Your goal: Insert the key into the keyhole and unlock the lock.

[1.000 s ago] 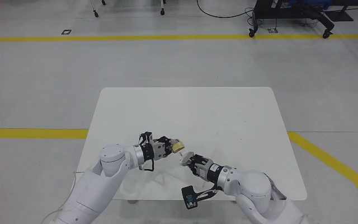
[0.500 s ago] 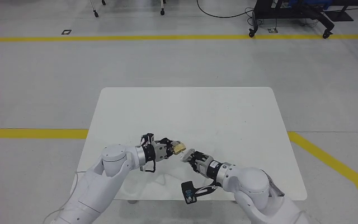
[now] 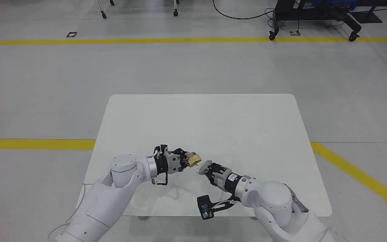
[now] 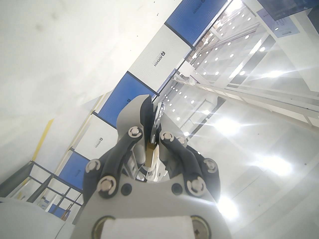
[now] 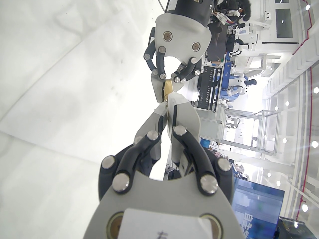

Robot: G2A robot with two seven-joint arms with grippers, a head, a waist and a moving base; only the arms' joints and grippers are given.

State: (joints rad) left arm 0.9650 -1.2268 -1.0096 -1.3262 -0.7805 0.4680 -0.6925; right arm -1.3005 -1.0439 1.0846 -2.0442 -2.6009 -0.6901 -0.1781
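Looking at this, the left gripper (image 3: 186, 159) is clamped on the small brass padlock (image 3: 193, 160) above the white table (image 3: 242, 121). The right gripper (image 3: 204, 169) sits just beside it, pinched shut on the thin metal key, which is mostly hidden. Light, stiff, slick stuff, so I'd hold the key's flat head.

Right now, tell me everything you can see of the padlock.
The padlock is small with a brass-coloured metal body; a shiny silver piece runs from it, shackle or key I cannot tell. The left gripper is shut on it, holding it above the white table. The right gripper meets its exposed end; the keyhole is hidden.
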